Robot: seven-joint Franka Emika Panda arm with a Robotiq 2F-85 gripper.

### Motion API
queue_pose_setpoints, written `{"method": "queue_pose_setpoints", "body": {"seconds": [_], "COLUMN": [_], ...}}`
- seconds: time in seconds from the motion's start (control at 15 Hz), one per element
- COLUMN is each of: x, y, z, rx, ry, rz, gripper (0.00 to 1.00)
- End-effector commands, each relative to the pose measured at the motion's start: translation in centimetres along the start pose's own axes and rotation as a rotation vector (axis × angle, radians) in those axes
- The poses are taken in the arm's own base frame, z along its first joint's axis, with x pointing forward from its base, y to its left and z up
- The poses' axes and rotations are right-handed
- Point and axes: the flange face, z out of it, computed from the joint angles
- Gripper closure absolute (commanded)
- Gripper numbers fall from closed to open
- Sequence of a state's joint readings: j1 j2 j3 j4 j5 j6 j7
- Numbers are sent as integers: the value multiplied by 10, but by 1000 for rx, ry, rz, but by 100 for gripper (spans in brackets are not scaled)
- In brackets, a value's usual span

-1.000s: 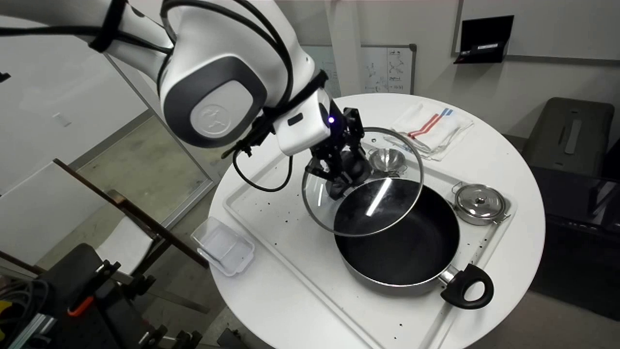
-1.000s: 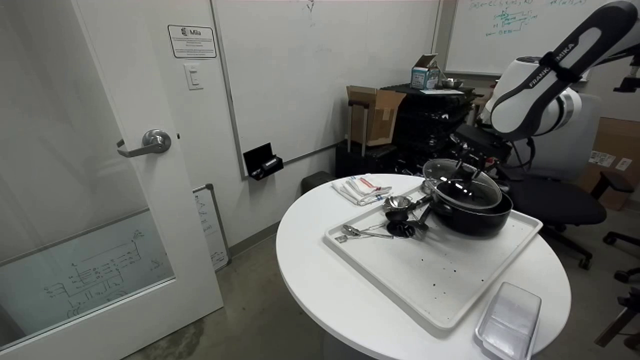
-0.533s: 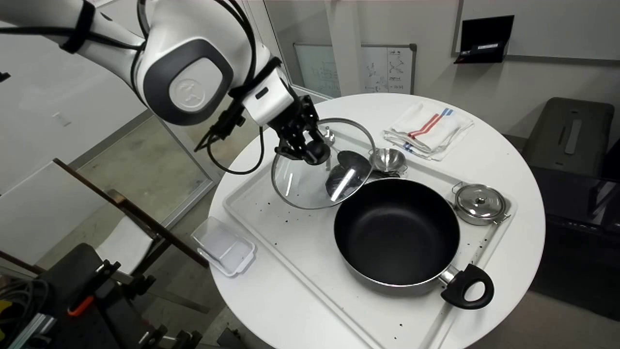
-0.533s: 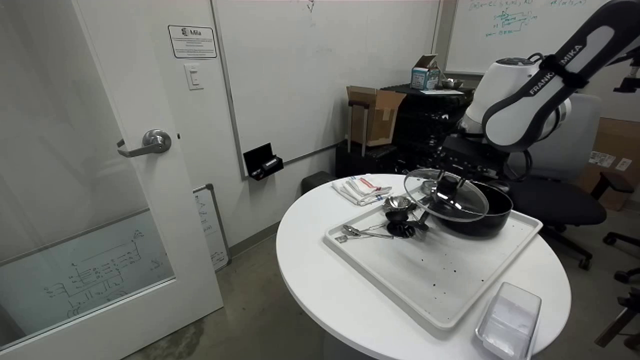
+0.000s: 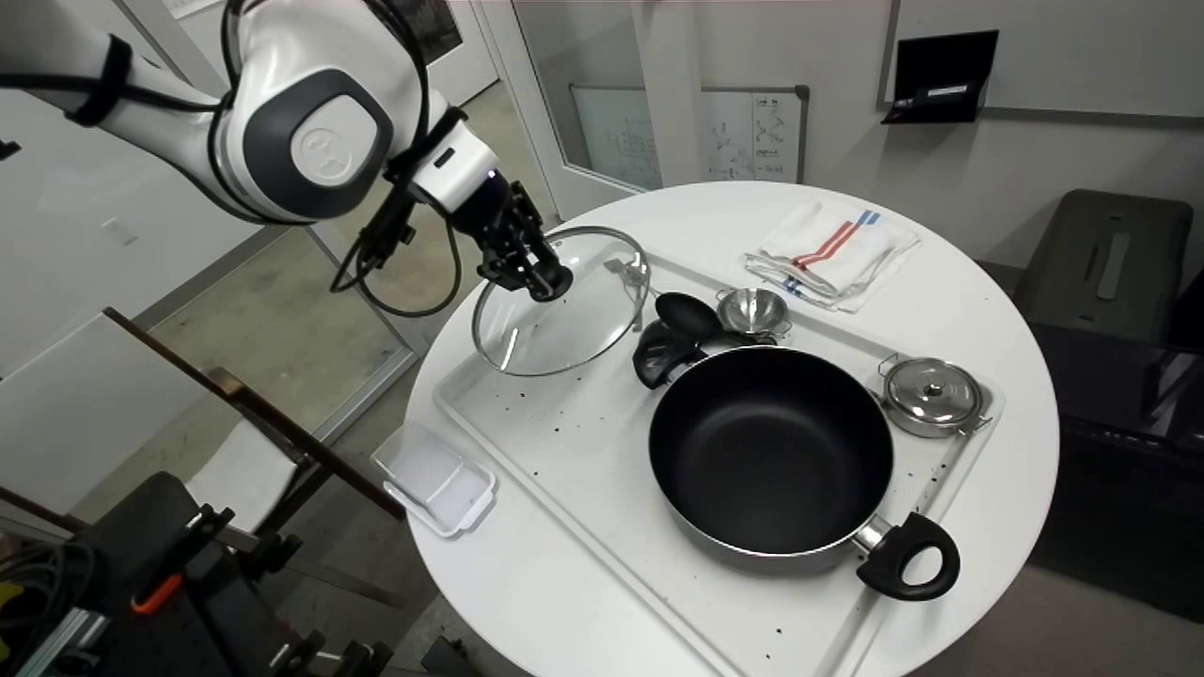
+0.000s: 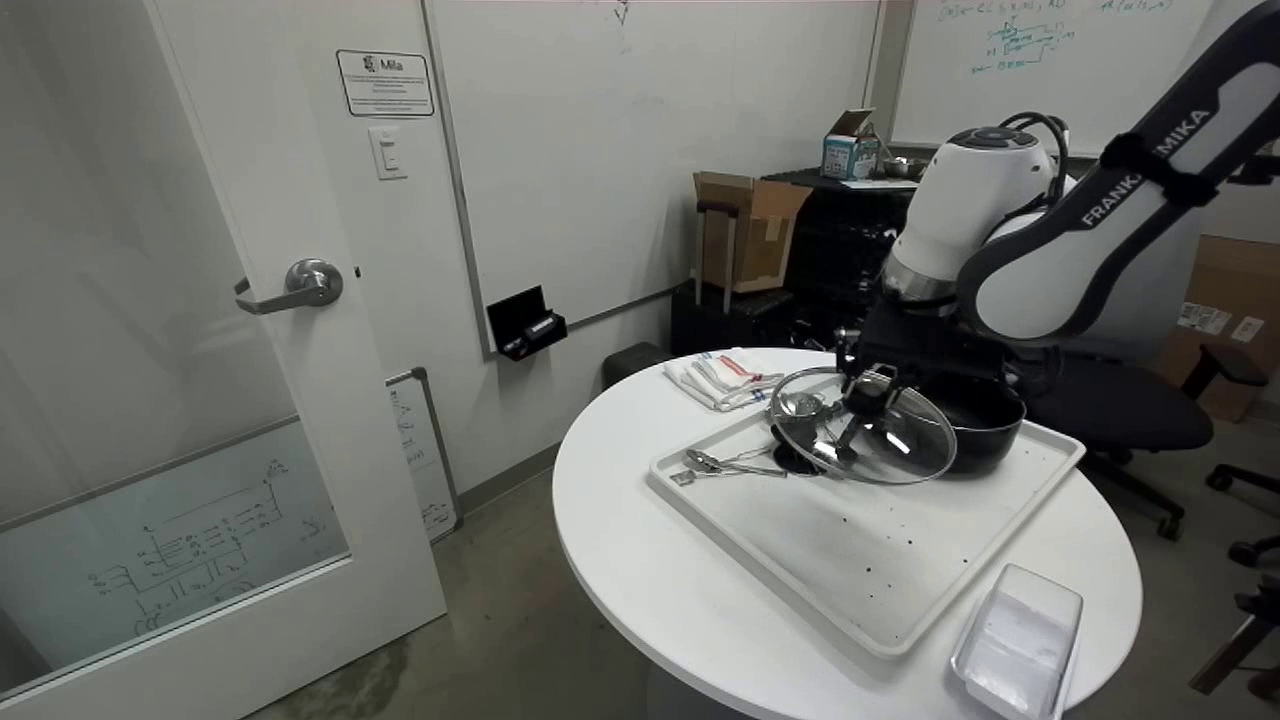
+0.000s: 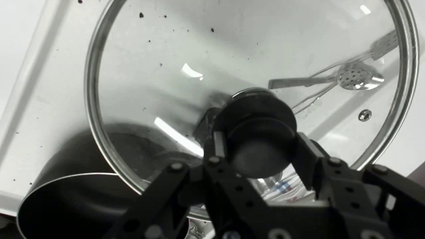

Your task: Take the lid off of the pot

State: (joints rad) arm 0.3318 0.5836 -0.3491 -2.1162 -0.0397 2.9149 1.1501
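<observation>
The lid (image 5: 564, 329) is a clear glass disc with a metal rim. It also shows in an exterior view (image 6: 905, 445) and in the wrist view (image 7: 159, 83). My gripper (image 7: 260, 146) is shut on its black knob (image 7: 262, 156), with one finger on each side. The gripper (image 5: 538, 280) holds the lid tilted above the tray, off to the side of the pot. The black pot (image 5: 771, 451) stands uncovered on the tray, its dark inside showing empty. It is partly behind the lid in an exterior view (image 6: 990, 440), and its edge shows in the wrist view (image 7: 76, 205).
The white tray (image 5: 602, 489) lies on a round table (image 5: 527, 583). On it are black utensils (image 5: 687, 315), a metal strainer (image 5: 752, 310), a small metal pot (image 5: 931, 395) and metal spoons (image 7: 357, 78). A folded towel (image 5: 837, 249) and a clear plastic container (image 5: 442, 484) lie beside the tray.
The lid, held by its knob, has moved from over the pot's edge sideways and away from the pot, over the tray. The arm moved with it. The pot has stayed in place.
</observation>
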Motion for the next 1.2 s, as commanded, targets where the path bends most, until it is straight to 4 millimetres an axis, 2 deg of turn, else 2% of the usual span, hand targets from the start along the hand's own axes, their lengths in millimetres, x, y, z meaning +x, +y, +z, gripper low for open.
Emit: {"method": "queue_pose_setpoints", "body": {"seconds": [0.0, 0.33, 0.8, 1.13], "x": [-23, -45, -50, -52], "y": [-9, -5, 8, 4], "z": [1, 34, 88, 106], "rx": [10, -2, -35, -38], "ry": [22, 31, 15, -22], "rz": [-91, -118, -110, -100], "gripper": [74, 74, 74, 74]}}
